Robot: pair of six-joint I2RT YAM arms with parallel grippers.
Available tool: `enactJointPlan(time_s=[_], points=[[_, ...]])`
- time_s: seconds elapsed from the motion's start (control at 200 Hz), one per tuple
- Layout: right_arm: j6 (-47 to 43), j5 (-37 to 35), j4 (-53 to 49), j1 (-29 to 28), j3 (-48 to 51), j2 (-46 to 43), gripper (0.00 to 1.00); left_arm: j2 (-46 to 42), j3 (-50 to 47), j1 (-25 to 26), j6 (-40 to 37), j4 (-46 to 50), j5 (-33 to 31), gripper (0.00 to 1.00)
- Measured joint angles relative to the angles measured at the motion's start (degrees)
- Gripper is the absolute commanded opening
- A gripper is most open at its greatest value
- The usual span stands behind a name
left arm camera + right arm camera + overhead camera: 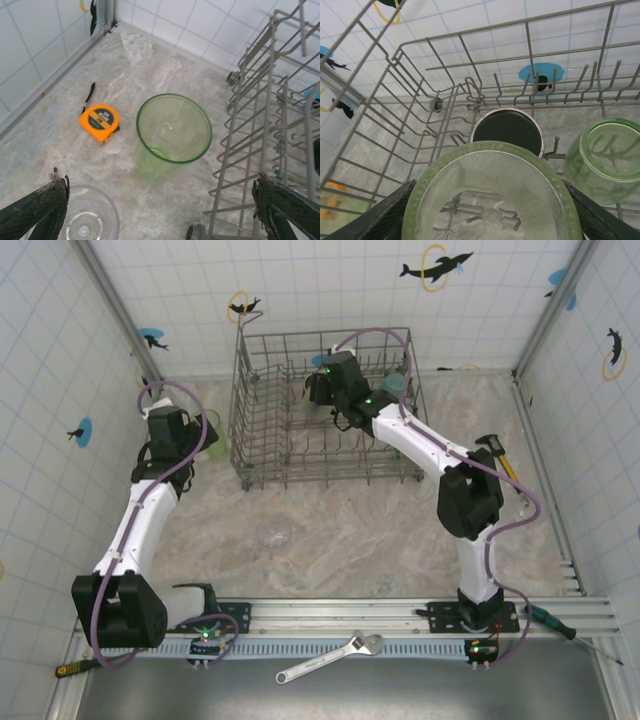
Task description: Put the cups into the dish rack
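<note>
Over dish rack (300, 472), R arm (420, 440) outstretched w/ cup (492, 192)

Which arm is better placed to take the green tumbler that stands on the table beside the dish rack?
Left. The left fingers, open and empty, hang over that green tumbler. The right fingers are inside the dish rack, closed on another green cup.

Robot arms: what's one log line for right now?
right gripper: shut on held green cup, inside dish rack | left gripper: open, facing upright green cup
</note>
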State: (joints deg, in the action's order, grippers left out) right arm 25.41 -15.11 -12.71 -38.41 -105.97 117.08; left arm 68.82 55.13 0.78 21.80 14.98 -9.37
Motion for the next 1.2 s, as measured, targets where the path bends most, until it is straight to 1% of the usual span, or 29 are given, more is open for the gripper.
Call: enactJointPlan(time_s=[0.165, 0.425, 0.806, 0.956, 1.201], points=[[-1.73, -1.53, 0.07, -0.04, -1.64, 2.25, 0.35, -0.04, -0.13, -0.9, 0.0, 0.0, -0.37, 0.97], [-3.15, -1.77, 0.24, -0.22, -4.35, 6.08, 0.35, -1.6, -1.16, -2.73, 0.02, -0.04, -0.35, 0.97], [-4.96, -1.6, 1.62, -0.26, -4.42, 9.75, 0.37, -1.64, -1.16, -3.15, 0.04, -0.24, 0.33, 0.97], [-6.03, -1.53, 3.26, -0.44, -4.42, 11.43, 0.42, -1.64, -1.18, -3.5, 0.04, -0.26, 0.74, 0.97], [-7.06, -1.46, 4.46, -1.03, -4.42, 13.16, 0.54, -1.64, -1.22, -3.96, 0.04, -0.26, 0.98, 0.97]])
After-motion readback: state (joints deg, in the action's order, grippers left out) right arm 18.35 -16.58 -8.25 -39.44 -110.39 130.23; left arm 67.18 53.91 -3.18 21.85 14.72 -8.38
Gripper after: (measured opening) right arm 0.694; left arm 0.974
